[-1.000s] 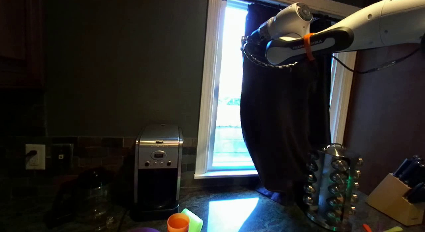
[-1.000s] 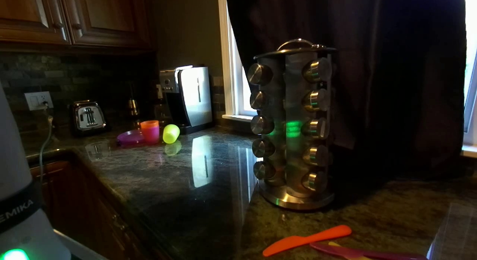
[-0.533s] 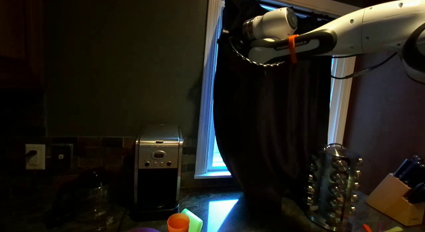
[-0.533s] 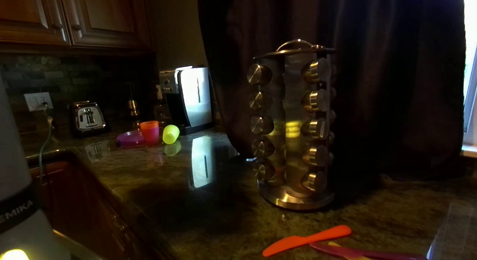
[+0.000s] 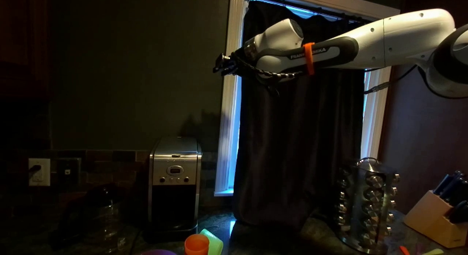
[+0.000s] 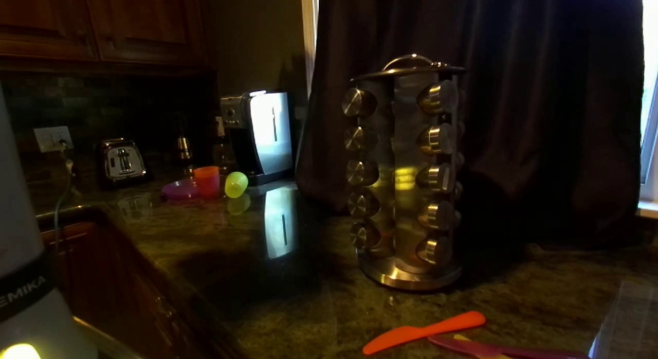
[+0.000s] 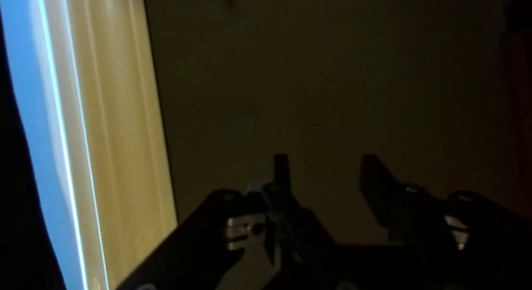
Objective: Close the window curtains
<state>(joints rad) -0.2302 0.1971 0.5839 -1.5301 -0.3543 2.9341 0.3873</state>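
Note:
The dark window curtain hangs from its rod in soft vertical folds across most of the window. Bright strips show at the window's left, top and right sides. The curtain also fills the right half in an exterior view, its hem on the counter. My gripper is just left of the curtain's edge, in front of the window frame and wall. In the wrist view my gripper has its fingers apart with only wall between them. A strip of window lies left of it.
A steel spice rack stands on the counter before the curtain. The coffee machine is left of the window, with cups in front. A knife block is at the right. Plastic knives lie near the front.
The curtain's free edge has moved left across the window and now hangs straighter. My arm has moved left and lower. The gripper is now clear of the fabric.

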